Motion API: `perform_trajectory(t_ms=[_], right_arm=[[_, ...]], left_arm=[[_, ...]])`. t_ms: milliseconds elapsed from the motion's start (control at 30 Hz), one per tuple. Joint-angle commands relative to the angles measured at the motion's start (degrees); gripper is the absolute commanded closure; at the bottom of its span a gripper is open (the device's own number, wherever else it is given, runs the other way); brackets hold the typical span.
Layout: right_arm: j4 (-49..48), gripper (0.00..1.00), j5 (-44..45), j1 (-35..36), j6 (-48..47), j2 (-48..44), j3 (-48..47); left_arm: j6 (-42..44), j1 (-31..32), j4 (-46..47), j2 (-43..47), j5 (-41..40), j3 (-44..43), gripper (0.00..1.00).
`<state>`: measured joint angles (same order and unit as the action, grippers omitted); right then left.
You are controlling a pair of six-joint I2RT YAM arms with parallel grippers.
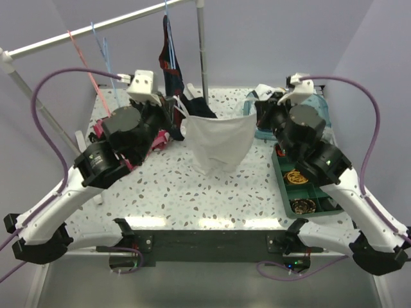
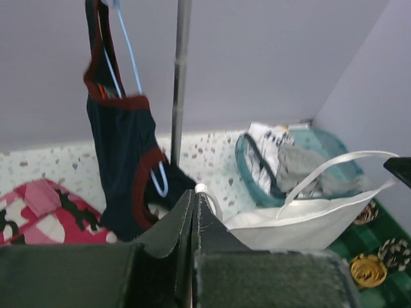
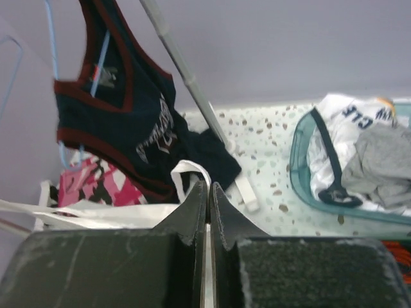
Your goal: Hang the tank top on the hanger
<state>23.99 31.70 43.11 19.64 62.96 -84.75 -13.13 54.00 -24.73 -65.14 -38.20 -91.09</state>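
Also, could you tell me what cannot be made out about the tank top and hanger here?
- Hanger: top view, lower half hidden behind the left arm.
- Tank top, gripped corners: top view, covered by the left arm and right arm.
- Tank top's hem: wrist views, hidden below each camera's own jaws.

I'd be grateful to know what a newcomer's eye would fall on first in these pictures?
The white tank top, stretched in mid-air over the middle of the table between the left hand and the right hand. Behind it a navy garment with red trim hangs from the rail; a pink camouflage garment lies at the left.
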Motion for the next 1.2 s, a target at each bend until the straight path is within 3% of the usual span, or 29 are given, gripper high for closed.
perform_trajectory(t_ms=[0,133,233,333,533,567,633,700,800,900,1033,1167], right_arm=[[-2.01,1.0,-3.4,0.22,6.98,-5.55,20.07],[-9.11,1.0,-8.4,0.22,16.72,-10.75,39.19],[-12.2,1.0,-11.22,0.13,22.09,-11.98,50.1],[-13.79,1.0,-12.37,0.22,24.56,-13.12,57.05],[-12.65,1.0,-14.65,0.22,26.41,-18.83,63.56],[-12.48,0.84,-15.09,0.22,27.03,-19.62,65.48],[-11.34,0.76,-15.88,0.22,28.6,-22.6,67.08],[-9.58,0.58,-15.19,0.22,29.05,-24.63,67.79],[-5.01,0.45,-12.37,0.22,28.88,-27.8,65.95],[-3.42,0.42,-10.79,0.22,27.48,-28.42,63.4],[-3.94,0.42,-8.33,0.13,23.97,-24.82,59.27],[-7.37,0.41,-8.32,0.22,21.24,-20.87,55.23]], left_arm=[[-7.51,-0.21,-1.21,4.65,3.81,16.08,1.0],[-17.0,-0.21,3.54,9.5,12.95,41.26,1.0],[-23.5,-0.12,8.72,10.92,21.99,54.91,1.0],[-26.15,0.84,12.51,11.27,24.83,62.25,1.0],[-28.45,2.78,10.93,12.23,23.7,65.25,1.0],[-28.53,2.87,10.15,12.93,23.52,65.42,0.93],[-27.4,2.96,9.62,15.21,23.95,65.6,0.86],[-25.82,3.04,8.91,17.67,25.09,65.16,0.7],[-21.95,3.31,9.35,22.32,29.04,64.64,0.48],[-18.87,3.57,10.92,26.28,34.49,63.67,0.38],[-14.4,3.66,14.62,27.88,44.92,60.34,0.37],[-10.17,3.75,16.56,25.6,49.45,52.18,0.38]])
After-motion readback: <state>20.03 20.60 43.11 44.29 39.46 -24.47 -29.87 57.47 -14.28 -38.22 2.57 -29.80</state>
